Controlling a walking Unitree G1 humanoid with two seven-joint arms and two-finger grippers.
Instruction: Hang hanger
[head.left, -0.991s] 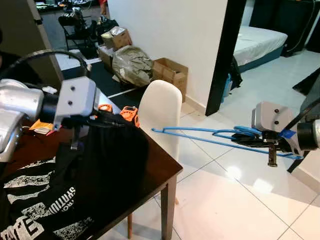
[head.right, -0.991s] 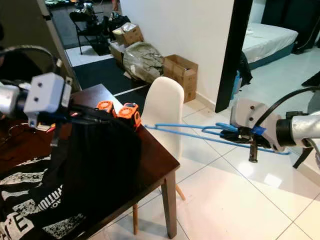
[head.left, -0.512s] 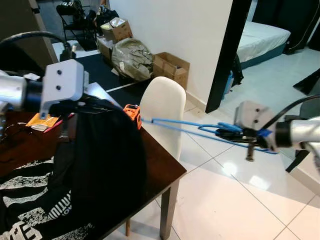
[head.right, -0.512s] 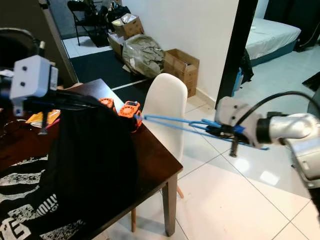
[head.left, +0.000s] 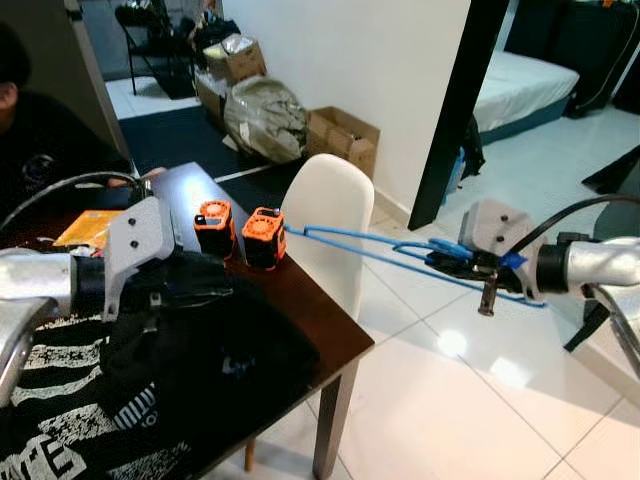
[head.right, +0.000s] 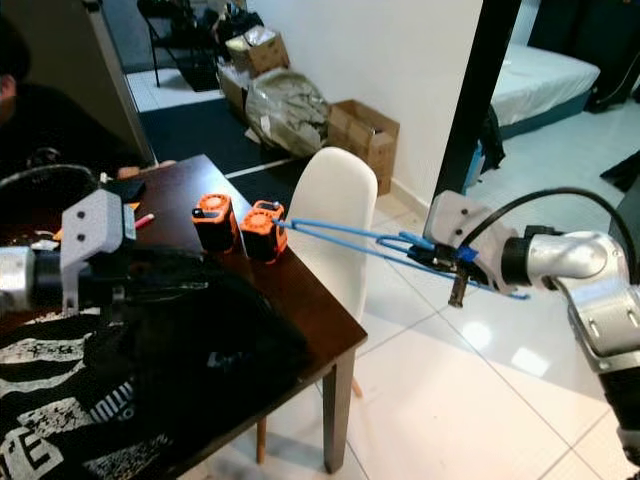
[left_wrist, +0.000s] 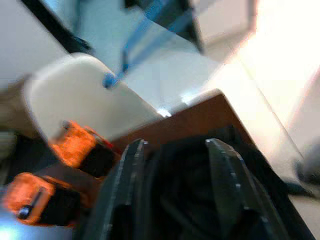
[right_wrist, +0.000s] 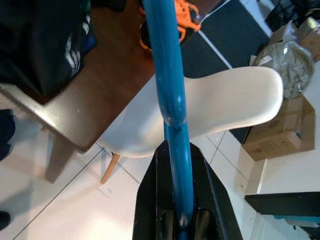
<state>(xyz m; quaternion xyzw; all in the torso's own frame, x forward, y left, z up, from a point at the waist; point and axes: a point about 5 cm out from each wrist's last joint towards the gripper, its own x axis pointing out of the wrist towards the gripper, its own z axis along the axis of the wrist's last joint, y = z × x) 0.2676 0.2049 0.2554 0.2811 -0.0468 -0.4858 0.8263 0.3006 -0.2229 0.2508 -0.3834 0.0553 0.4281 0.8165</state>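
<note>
We've got the blue hanger (head.left: 400, 247) out in the air on our right, stretched level from the right gripper (head.left: 462, 262) across the top of the white chair (head.left: 322, 225) so that its far tip sits just beside the nearer of two orange battery packs (head.left: 263, 237) on the dark wooden table (head.left: 318, 320). The right wrist view looks straight down the blue rod, and the two black fingers (right_wrist: 150, 210) are closed tight on either side of it, so that's a firm clamp near the hook end. On the other side, the left gripper (left_wrist: 175, 165) is low over the black shirt (head.left: 200, 350) heaped on the table, its fingers spread apart with dark cloth bunched between them; whether the cloth is truly pinched we can't tell from here. A person in dark clothes (head.left: 40, 130) sits at the far corner of the table. Now, how will this thing handle? We judge the hanger light, thin and stiff, probably plastic, smooth enough to twist in the grip if it knocks the chair back or the table edge, and held at one end it has a long free arm that will swing wide. The hold near the hook looks sensible for steering the shoulder ends. The shirt is the opposite: soft, floppy, no shape of its own. The best place to take it is at the collar or a shoulder seam.
</note>
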